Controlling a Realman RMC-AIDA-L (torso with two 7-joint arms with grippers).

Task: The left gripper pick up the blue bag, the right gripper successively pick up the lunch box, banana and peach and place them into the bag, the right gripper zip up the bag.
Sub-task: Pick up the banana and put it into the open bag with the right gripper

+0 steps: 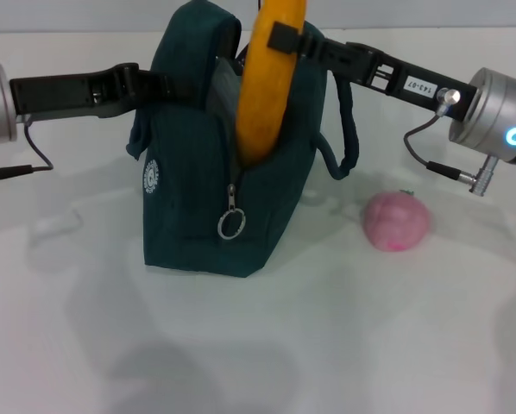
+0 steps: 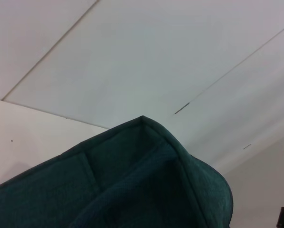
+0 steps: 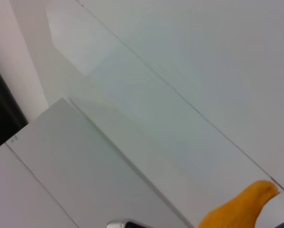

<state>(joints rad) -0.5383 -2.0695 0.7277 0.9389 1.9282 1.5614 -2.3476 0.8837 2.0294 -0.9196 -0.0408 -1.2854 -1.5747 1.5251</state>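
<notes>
The banana's (image 1: 271, 78) top is cut off by the head view's upper edge, and its lower end is hidden inside the bag (image 1: 215, 172). The lunch box cannot be made out anywhere. Neither wrist view shows its own arm's fingers: the left one sees only a dark teal corner of the bag, the right one only the banana's orange tip against pale panels.

The bag stands upright on the white table (image 1: 344, 345), teal-blue, its zipper open at the top with a ring pull (image 1: 231, 225) hanging down the front and a round white logo on its side. The left gripper (image 1: 159, 86) clamps the bag's upper edge. The right gripper (image 1: 284, 39) is closed around the banana, held nearly upright in the bag's mouth. The pink peach (image 1: 397, 221) lies on the table, right of the bag and apart from it.
</notes>
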